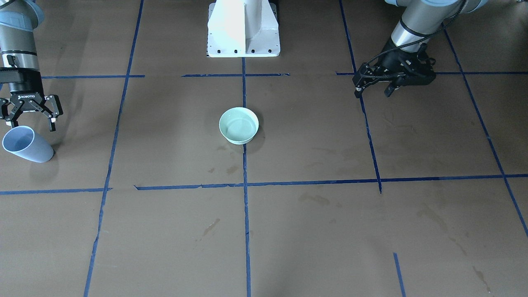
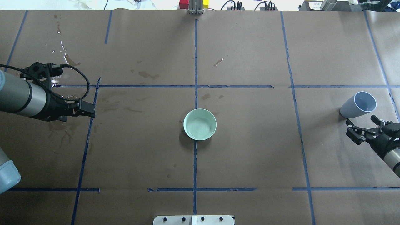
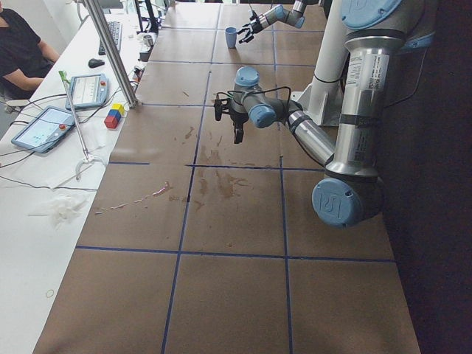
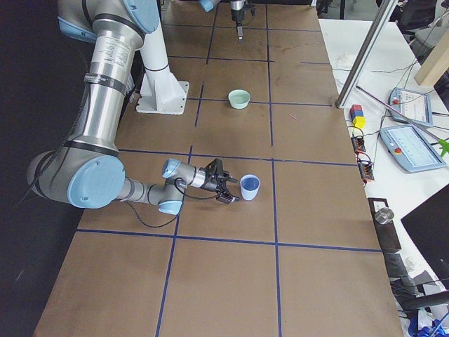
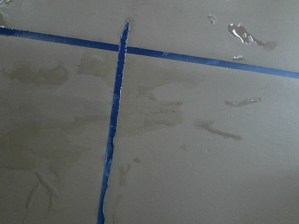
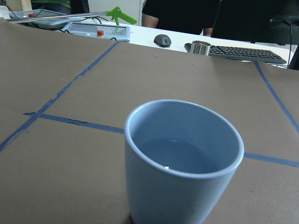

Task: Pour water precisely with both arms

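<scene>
A pale blue cup stands upright at the table's end on my right arm's side. Water fills its lower part. My right gripper is open just behind the cup, not around it. A mint-green bowl sits at the table's centre, and its inside looks faintly rippled. My left gripper hovers low over the brown paper, far from both vessels; its fingers look open and empty. Shiny spilled water lies on the paper beneath it.
The white pedestal stands behind the bowl. Blue tape lines grid the table, with dull stains and wet streaks on the left arm's side. A person, tablets, coloured blocks and a keyboard line the far bench.
</scene>
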### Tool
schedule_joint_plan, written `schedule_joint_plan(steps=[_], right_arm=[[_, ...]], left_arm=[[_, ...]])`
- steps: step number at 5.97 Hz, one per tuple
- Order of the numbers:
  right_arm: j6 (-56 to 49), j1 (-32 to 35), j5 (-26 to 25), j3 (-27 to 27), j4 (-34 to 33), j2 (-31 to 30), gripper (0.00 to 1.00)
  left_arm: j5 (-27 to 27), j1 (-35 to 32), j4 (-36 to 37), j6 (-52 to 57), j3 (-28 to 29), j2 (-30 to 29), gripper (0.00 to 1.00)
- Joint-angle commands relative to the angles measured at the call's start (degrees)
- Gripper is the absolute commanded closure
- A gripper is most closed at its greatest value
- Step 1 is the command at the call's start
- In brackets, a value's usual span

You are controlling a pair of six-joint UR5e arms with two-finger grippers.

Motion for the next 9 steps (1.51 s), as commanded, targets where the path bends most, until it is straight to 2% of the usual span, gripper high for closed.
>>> schedule_joint_plan(steps=[1, 3, 8, 9], right_arm=[[-0.6, 1.6, 0.0, -0.3, 0.5, 0.8, 0.00], [-0.7, 4.8, 0.2, -0.4, 0.4, 0.9, 0.00], [-0.7, 4.6, -0.2, -0.6, -0.1, 2.2, 0.00], [-0.7, 4.7, -0.1, -2.3, -0.1, 3.7, 0.00]], left_arm=[[0.0, 0.0, 0.0, 0.0, -0.2, 0.0, 0.00], [0.0, 0.0, 0.1, -0.1, -0.8, 0.1, 0.00], [0.1, 0.0, 0.1, -0.4, -1.7, 1.0, 0.00], [0.1, 0.0, 0.1, -0.4, -2.3, 1.5, 0.00]])
